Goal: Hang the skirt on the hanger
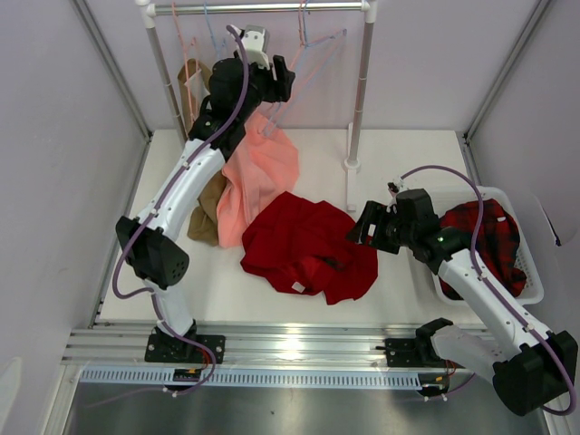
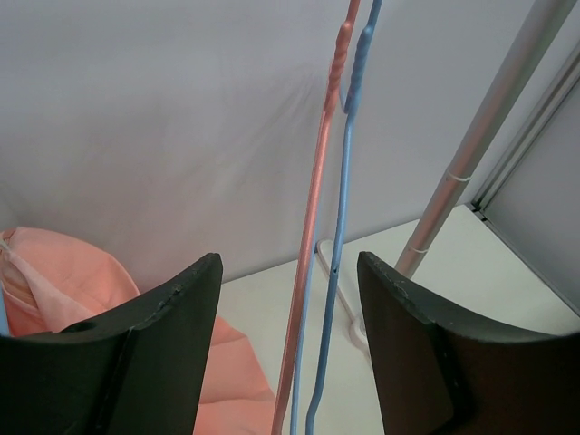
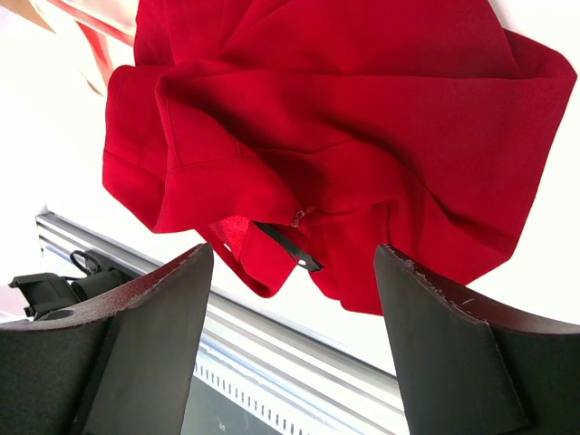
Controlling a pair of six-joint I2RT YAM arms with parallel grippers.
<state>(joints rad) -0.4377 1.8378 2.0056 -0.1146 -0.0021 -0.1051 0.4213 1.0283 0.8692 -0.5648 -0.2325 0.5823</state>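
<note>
The dark red skirt [image 1: 308,245] lies crumpled on the white table, filling the right wrist view [image 3: 344,118] with a black zip tab at its near fold. My right gripper [image 1: 360,227] [image 3: 292,249] is open just off the skirt's right edge, holding nothing. The pale pink hanger [image 2: 313,227] hangs from the rail [image 1: 272,7], its thin wire [image 1: 304,54] beside light blue hangers [image 2: 343,208]. My left gripper [image 1: 283,80] [image 2: 288,263] is raised to the rack and open. The pink and blue wires run between its fingers without touching them.
A salmon-pink garment [image 1: 258,177] and a brown one [image 1: 210,208] lie left of the skirt. The rack's right pole [image 1: 361,91] stands behind it. A white basket [image 1: 535,290] with red-and-black plaid cloth [image 1: 485,240] sits at the right. Grey walls enclose the table.
</note>
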